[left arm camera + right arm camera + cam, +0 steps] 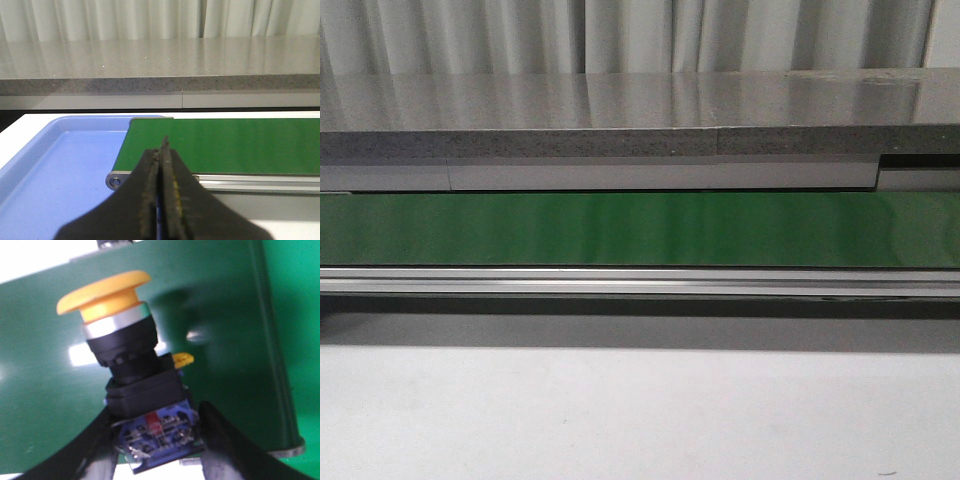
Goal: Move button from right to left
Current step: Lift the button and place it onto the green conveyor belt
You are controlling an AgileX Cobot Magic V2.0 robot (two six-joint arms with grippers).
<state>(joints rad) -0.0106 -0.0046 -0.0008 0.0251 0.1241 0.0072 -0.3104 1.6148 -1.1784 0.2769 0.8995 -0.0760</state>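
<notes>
The button [127, 365] has a yellow-orange mushroom cap [102, 290], a black body and a blue terminal base. In the right wrist view it sits between my right gripper's [156, 411] two dark fingers, which press on the sides of the blue base. It is held over the green conveyor belt [45, 385] near the belt's end. My left gripper [162, 145] is shut and empty, pointing at the other end of the belt [225, 145]. In the front view neither gripper nor the button shows, only the bare belt [640, 230].
A blue tray [60, 165] lies under and beside the belt's roller end [115, 180] in the left wrist view. A grey speckled counter [640, 110] runs behind the belt, with curtains beyond. A white table surface [640, 420] lies in front of the belt's metal rail [640, 283].
</notes>
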